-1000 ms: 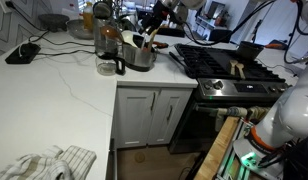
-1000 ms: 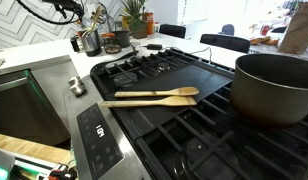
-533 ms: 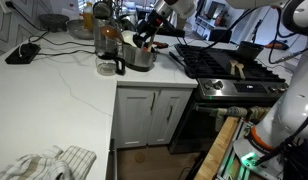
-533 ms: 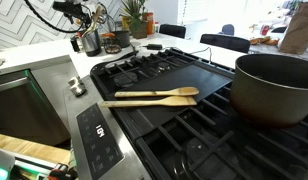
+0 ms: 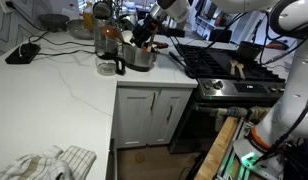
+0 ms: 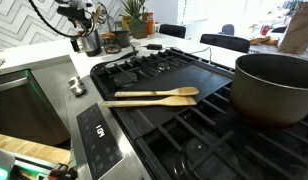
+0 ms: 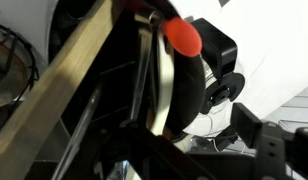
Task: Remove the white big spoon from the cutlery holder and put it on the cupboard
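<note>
Over the cutlery holder [image 5: 140, 58] on the cupboard [image 5: 54, 88], the gripper [image 5: 144, 37] hangs low, a wooden handle [image 7: 64, 78] right beside it; open or closed, can't tell

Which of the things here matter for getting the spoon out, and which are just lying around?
Job: tool, holder, cupboard top, white spoon (too small to pick out).
Lying about: jug, power strip, cloth, wooden utensils, pot.
</note>
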You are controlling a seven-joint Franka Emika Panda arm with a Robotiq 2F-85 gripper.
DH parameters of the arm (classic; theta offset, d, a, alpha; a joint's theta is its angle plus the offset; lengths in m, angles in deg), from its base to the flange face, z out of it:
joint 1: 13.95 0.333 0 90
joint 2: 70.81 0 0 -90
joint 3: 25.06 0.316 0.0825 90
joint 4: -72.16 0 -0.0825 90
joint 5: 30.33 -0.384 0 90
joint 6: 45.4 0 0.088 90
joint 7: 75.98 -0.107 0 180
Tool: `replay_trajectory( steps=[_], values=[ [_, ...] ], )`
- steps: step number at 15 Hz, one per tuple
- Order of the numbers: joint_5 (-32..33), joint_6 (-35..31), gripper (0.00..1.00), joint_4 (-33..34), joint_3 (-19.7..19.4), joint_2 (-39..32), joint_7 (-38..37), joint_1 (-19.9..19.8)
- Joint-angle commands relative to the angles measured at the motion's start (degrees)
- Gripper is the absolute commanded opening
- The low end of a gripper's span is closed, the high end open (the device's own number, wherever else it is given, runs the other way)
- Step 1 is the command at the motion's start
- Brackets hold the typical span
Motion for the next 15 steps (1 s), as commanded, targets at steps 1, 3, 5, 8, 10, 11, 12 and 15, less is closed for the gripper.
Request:
replay_trajectory(
  steps=[1,3,5,8,10,11,12,15],
  values=[
    [-1.32,0.31,0.74,2.29,1.51,-1.99,-0.05,-1.72],
    [-1.22,0.28,0.62,2.76,1.64,-2.41,-0.23,-1.91],
    [-1.16,0.32,0.55,3.17,1.74,-2.82,-0.39,-2.1],
    [-1.05,0.3,0.5,3.35,1.86,-3.23,-0.63,-2.27],
    [-0.97,0.42,0.44,3.47,1.92,-3.55,-0.74,-2.37],
    [-0.79,0.33,0.45,3.47,1.9,-3.69,-0.78,-2.33],
    [-0.83,0.35,0.4,3.51,1.94,-3.82,-0.82,-2.37],
    [-0.64,0.28,0.37,3.69,1.98,-4.17,-0.86,-2.44]
  ],
)
